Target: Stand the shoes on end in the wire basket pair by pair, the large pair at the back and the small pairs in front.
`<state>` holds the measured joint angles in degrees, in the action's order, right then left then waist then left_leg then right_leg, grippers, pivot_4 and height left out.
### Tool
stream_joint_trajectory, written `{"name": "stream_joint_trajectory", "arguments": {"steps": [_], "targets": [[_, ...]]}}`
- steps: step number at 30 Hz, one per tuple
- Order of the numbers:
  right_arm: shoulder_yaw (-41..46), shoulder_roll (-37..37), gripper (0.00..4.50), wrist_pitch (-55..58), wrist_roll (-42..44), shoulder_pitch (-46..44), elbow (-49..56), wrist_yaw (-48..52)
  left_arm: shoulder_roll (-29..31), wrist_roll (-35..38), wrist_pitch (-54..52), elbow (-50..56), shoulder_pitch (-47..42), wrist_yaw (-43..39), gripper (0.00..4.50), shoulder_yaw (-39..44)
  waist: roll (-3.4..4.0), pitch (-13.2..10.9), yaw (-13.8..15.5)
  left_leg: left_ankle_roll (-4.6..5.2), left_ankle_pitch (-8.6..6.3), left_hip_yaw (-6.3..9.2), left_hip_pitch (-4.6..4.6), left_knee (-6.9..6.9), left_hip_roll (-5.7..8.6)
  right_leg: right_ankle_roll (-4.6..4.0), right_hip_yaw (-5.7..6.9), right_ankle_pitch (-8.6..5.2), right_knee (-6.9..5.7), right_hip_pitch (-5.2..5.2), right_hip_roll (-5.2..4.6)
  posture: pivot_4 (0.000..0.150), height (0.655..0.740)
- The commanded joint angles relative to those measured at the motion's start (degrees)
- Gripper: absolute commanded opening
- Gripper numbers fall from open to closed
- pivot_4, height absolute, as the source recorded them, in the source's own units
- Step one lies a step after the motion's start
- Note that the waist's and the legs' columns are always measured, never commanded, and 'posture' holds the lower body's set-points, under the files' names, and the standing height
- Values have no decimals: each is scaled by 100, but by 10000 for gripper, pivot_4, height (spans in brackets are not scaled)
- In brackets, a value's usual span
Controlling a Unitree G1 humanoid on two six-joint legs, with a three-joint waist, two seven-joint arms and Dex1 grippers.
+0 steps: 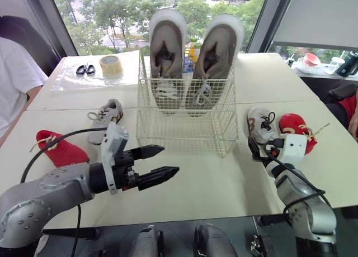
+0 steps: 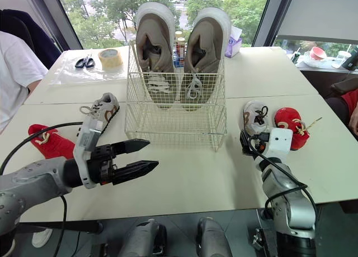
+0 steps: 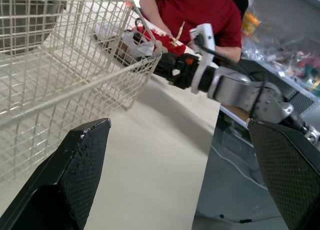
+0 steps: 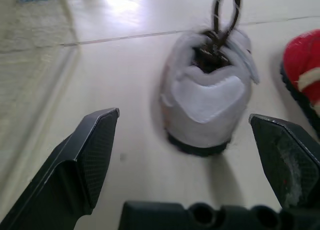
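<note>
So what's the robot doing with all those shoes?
It's putting shoes into the wire basket. The big pair already stands on end at the back. Four small shoes lie on the table. The right jaws are open, aimed at a small grey shoe; the left jaws hover open before the basket.

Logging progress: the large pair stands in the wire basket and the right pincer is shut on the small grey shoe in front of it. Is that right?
Not quite: the right pincer is open, not shut on the small grey shoe, which lies on the table ahead of it, as the right wrist view shows. The large pair does stand in the wire basket.
</note>
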<state>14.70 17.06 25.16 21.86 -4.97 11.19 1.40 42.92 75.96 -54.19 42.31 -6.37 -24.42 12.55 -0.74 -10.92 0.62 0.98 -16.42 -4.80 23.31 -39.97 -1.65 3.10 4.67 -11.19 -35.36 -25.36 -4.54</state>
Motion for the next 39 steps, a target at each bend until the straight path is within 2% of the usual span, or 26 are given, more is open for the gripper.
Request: {"name": "stream_joint_trajectory", "arguments": {"steps": [1, 3, 6, 7, 8, 11, 13, 15, 19, 22, 24, 27, 31, 35, 39], "targets": [[32, -39, 45000, -684, -265, -472, -814, 191, 72, -142, 193, 148, -5, -87, 44802, -65, 3, -1, -7, 0, 0, 0, 0, 0, 1, 0, -1, 0, 0, -1, 0, 1500, 7400], [29, -23, 45000, -1203, -392, -917, -1848, 442, 120, -210, 184, 117, -35, -101, 44802, -123, 5, 0, -27, 0, 0, 1, 0, 1, 0, 0, 0, 0, 0, 0, 1, 1500, 7400], [38, 20, 45000, -1822, -606, -1325, -2866, 590, 240, -306, 192, 91, -27, -181, 44802, -166, 6, 0, -35, 1, 1, 2, -1, 4, 0, -1, -1, 1, -2, -1, 2, 1500, 7400], [108, 19, 39793, -2018, -603, -1456, -3148, 622, 287, -296, 190, 80, -13, -195, 45000, -145, 4, 1, -43, 1, 1, 4, -1, 7, 0, 0, 0, 1, -1, 0, 2, 1500, 7400], [139, 29, 36884, -2157, -614, -1549, -3351, 659, 327, -258, 191, 69, -2, -203, 45000, -112, 5, 1, -53, 1, 1, 4, -2, 8, 0, 0, 0, 1, 0, 1, 4, 1500, 7400], [155, 8, 22459, -2388, -660, -1652, -3587, 713, 375, 49, 218, -8, -19, -138, 45000, 40, 5, 2, -52, 1, 1, 2, -2, 7, 1, 0, -1, 1, 2, 3, 1, 1500, 7400], [162, -35, 16700, -2414, -653, -1663, -3572, 694, 411, 272, 227, -94, -77, -99, 45000, 147, 3, 3, -56, 1, 1, 3, -5, 6, 0, 0, -1, 1, 2, 6, 1, 1500, 7400], [182, -25, 13321, -2316, -656, -1656, -3276, 573, 518, 562, 212, -293, -186, -67, 45000, 343, 4, 3, -53, 0, 1, 3, -6, 5, -1, 0, -1, 2, 1, 7, 1, 1500, 7400], [526, 482, 13321, -2027, -650, -2203, -2246, 176, 723, 1333, 351, -1287, -809, 93, 45000, 973, 27, -10, -27, -1, 2, 4, -2, 5, -1, 0, 0, 1, -3, 1, 0, 1500, 7400], [766, 1148, 13321, -1858, -550, -3061, -1867, 165, 801, 1865, 358, -1997, -1399, 139, 45000, 1214, 87, -46, -34, 1, 3, -4, 9, 0, 10, 2, -8, 3, -4, -13, -8, 1500, 7400], [756, 1550, 13321, -1830, -561, -3531, -1777, 353, 840, 2080, 310, -2381, -1725, 130, 45000, 1268, 88, -47, -36, 7, 0, -7, 11, 4, 13, 12, -14, 3, -6, -20, -8, 1500, 7400], [510, 2326, 13321, -1592, -261, -4626, -1424, 1288, 871, 2025, 293, -3223, -2589, 54, 45000, 1178, 80, -44, -32, 4, 0, -3, 3, 31, 14, 42, -4, 1, -4, -19, 4, 1500, 7400], [-12, 2736, 13321, -919, 565, -5396, -703, 2716, 781, 2055, 119, -4071, -3467, -39, 45000, 1128, 70, -37, -58, -8, 8, -6, -10, 77, 18, 42, -4, 2, 11, -20, 7, 1500, 7400], [-523, 2928, 13321, -269, 1174, -5619, -3, 3826, 720, 2045, -101, -4552, -3996, -192, 45000, 1139, 63, -38, -117, -9, 8, -6, -10, 77, 11, 43, -3, 3, 12, -17, -3, 1500, 7400], [-890, 2904, 13321, -184, 1237, -5626, 317, 4443, 671, 2125, -381, -4815, -4441, -340, 45000, 1155, 43, -46, -107, -8, 8, -6, -3, 70, 14, 44, -1, 4, 13, -17, -10, 1500, 7400]]}}
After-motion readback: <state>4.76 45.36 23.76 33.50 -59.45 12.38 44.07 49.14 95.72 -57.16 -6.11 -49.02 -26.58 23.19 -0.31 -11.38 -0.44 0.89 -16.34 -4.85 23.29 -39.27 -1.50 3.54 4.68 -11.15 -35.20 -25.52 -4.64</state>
